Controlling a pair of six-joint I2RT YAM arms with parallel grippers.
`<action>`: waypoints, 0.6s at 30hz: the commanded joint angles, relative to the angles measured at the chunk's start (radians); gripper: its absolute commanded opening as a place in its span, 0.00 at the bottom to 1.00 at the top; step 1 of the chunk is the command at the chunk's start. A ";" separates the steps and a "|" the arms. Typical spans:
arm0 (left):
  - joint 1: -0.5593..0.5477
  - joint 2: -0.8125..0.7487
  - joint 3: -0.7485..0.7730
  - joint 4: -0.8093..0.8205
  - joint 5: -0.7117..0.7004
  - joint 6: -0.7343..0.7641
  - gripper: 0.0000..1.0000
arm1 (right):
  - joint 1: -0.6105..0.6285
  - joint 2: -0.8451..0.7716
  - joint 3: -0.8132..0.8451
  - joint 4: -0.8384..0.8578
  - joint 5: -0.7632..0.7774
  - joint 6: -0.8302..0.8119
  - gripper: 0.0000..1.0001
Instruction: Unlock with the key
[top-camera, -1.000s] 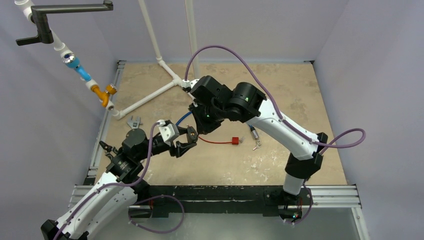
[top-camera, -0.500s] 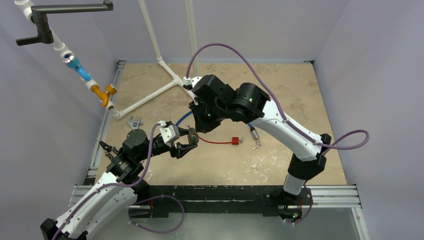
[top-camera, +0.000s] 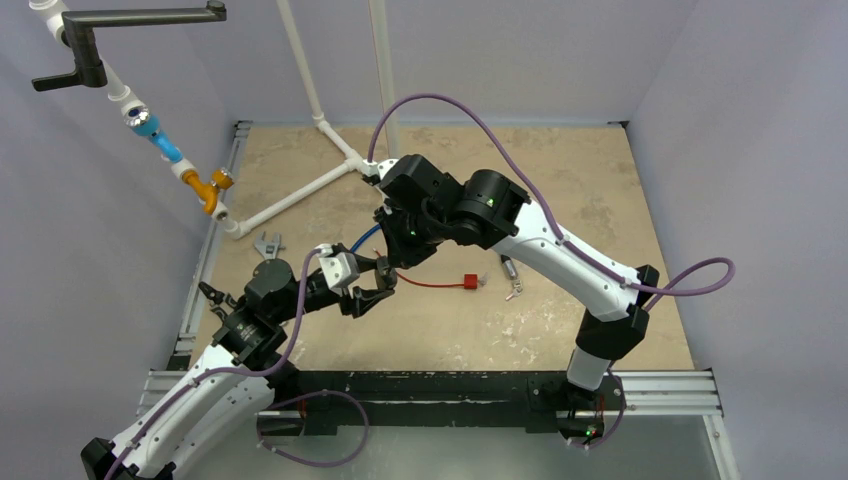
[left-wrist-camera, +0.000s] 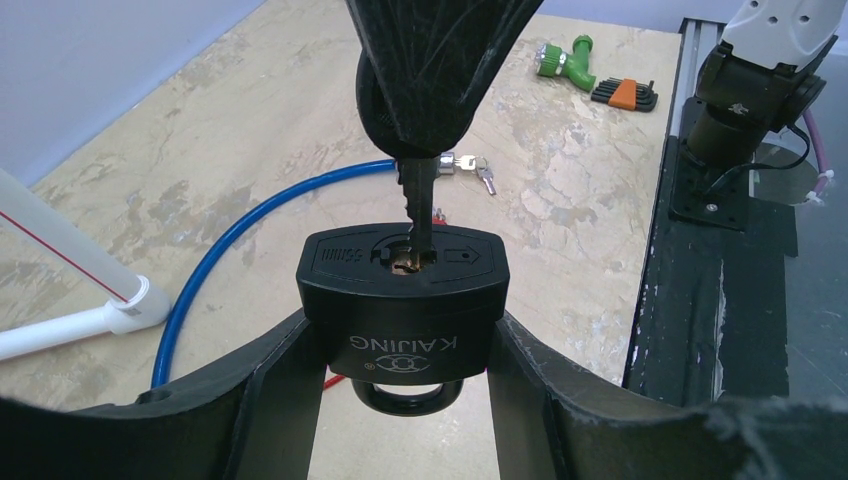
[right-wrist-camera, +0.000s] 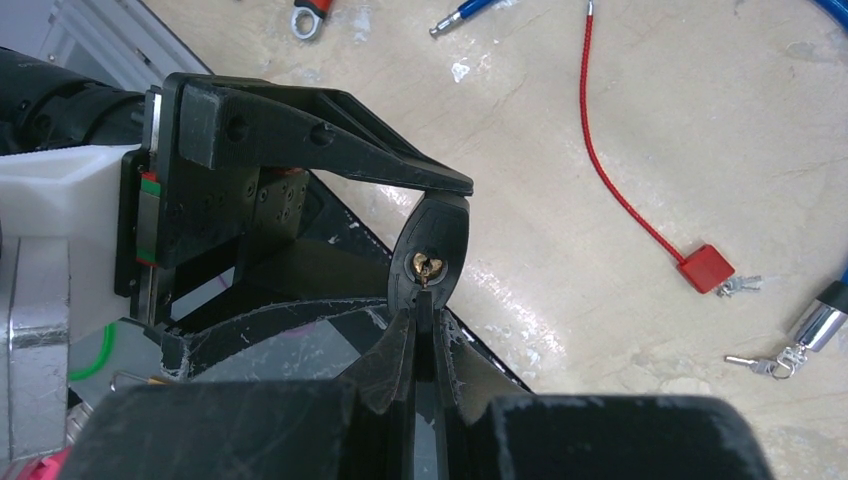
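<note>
A black padlock (left-wrist-camera: 403, 300) marked KAIJING sits keyhole-up between the fingers (left-wrist-camera: 275, 400) of my left gripper (left-wrist-camera: 400, 345), which is shut on its body. The shackle (left-wrist-camera: 407, 402) shows below the body. My right gripper (left-wrist-camera: 420, 150) comes down from above, shut on a dark key (left-wrist-camera: 418, 205) whose tip is at the brass keyhole. In the right wrist view the key (right-wrist-camera: 427, 322) is pinched between the right gripper's (right-wrist-camera: 426, 335) fingertips, its tip at the padlock's (right-wrist-camera: 432, 250) keyhole. From above, both grippers (top-camera: 372, 285) (top-camera: 400, 248) meet over the table's middle.
A red cable lock (top-camera: 468, 282) and a bunch of small keys (left-wrist-camera: 470, 168) lie to the right. A blue cable (left-wrist-camera: 230, 250) curves on the table behind. A green nozzle (left-wrist-camera: 562, 57), hex keys (left-wrist-camera: 624, 93), white pipes (top-camera: 300, 190) and a wrench (top-camera: 268, 243) lie around.
The right arm's wrist and forearm have shifted slightly over the padlock. The left arm holds still, and both grips are unchanged.
</note>
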 joint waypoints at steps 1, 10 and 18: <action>-0.006 -0.023 0.013 0.119 0.027 0.019 0.00 | -0.004 -0.038 -0.008 0.034 -0.018 0.000 0.00; -0.012 -0.026 0.007 0.117 0.038 0.034 0.00 | -0.004 -0.040 -0.031 0.048 -0.011 0.000 0.00; -0.011 -0.020 0.021 0.094 0.011 0.042 0.00 | 0.002 -0.036 -0.079 0.064 0.000 -0.013 0.00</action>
